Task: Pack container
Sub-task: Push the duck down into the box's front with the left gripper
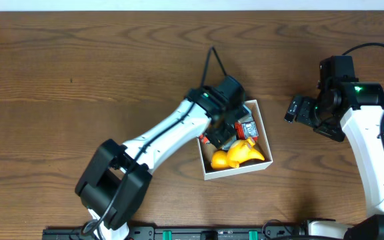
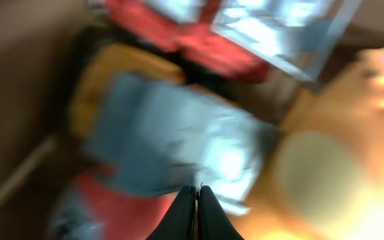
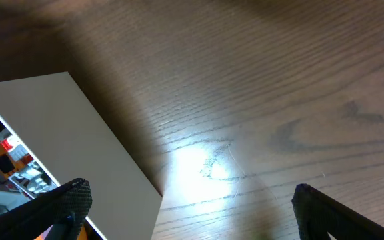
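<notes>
The square container (image 1: 265, 133), without a long axis, sits slightly askew on the table (image 1: 79, 67), left gripper (image 2: 196, 212) inside with fingers pressed together, right gripper (image 3: 192, 203) spread wide beside it.

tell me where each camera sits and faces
overhead: above the table, looking straight down; left claw inside the container, right claw beside it.
left wrist: rides the left arm, blurred, close over toys; shut claw at bottom edge.
right wrist: on the right arm, facing table and container's white wall; open claw at bottom corners.
shared: overhead and right wrist both show that wall.
</notes>
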